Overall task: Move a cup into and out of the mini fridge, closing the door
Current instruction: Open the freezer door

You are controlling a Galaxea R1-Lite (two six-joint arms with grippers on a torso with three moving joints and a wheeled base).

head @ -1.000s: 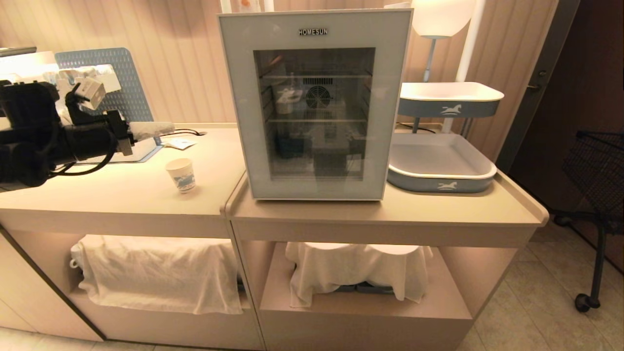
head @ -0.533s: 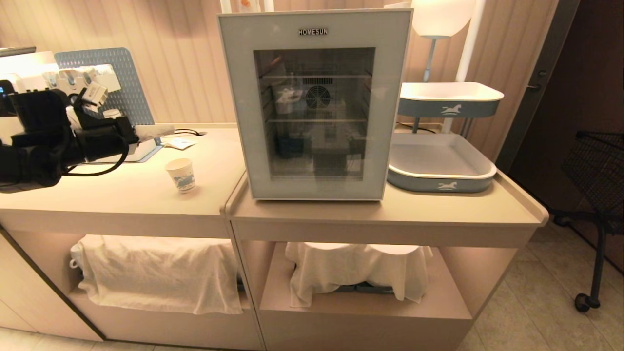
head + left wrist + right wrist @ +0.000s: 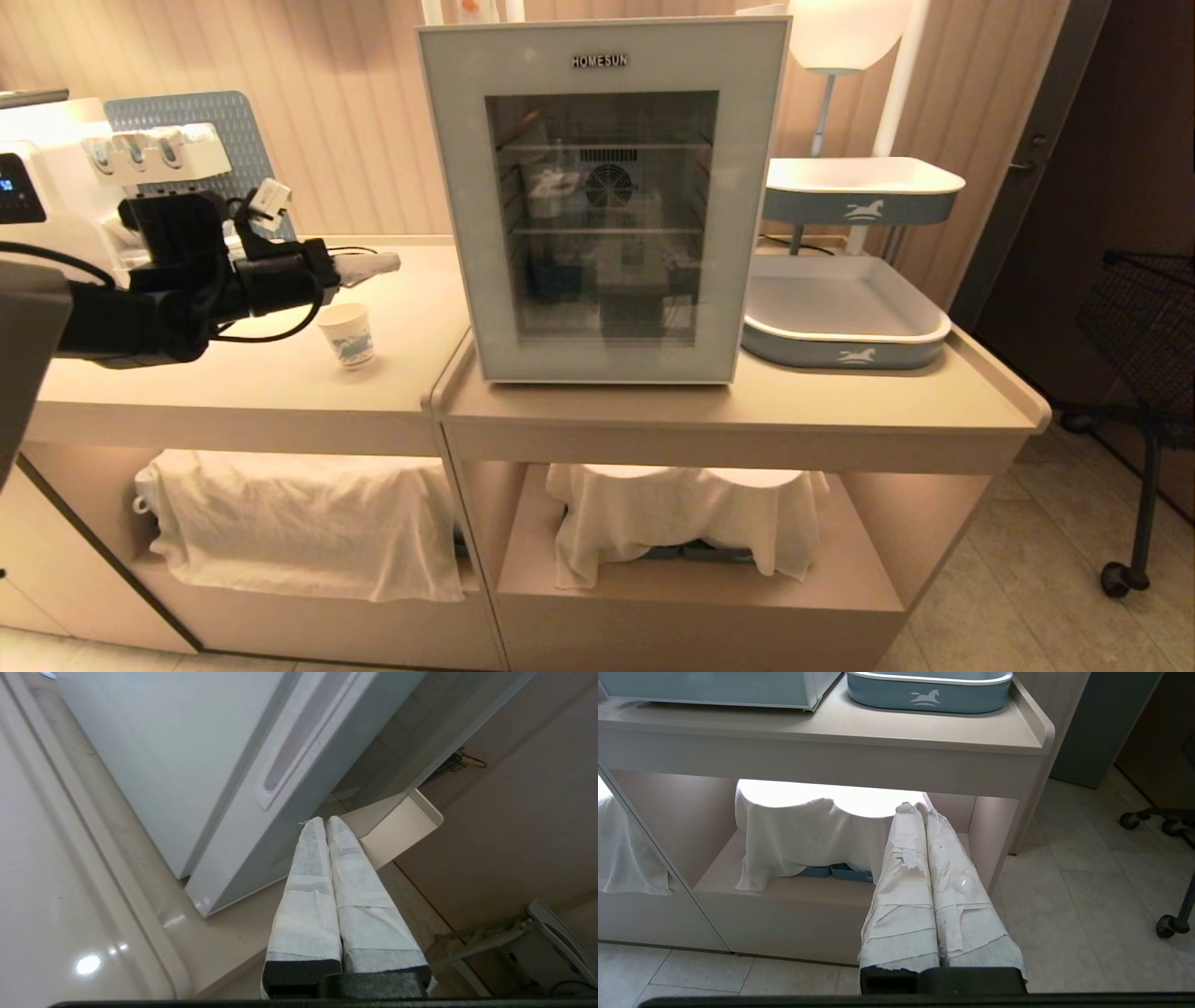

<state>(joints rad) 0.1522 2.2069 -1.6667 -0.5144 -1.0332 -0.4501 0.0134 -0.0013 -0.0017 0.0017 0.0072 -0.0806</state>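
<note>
Dark glass of the door point(image 3: 602, 219) blurs the mini fridge point(image 3: 597, 201) contents; "HOMESUN" readable. Left gripper point(image 3: 392, 262) pinched closed, empty, above the cup point(image 3: 346, 335); right gripper point(image 3: 920, 808) closed too.

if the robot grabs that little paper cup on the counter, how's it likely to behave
The cup looks like thin paper, so probably light and easily crushed. Standing upright on its narrower base, a sideways nudge could likely tip it. Tapered walls might let it slip downward.
</note>
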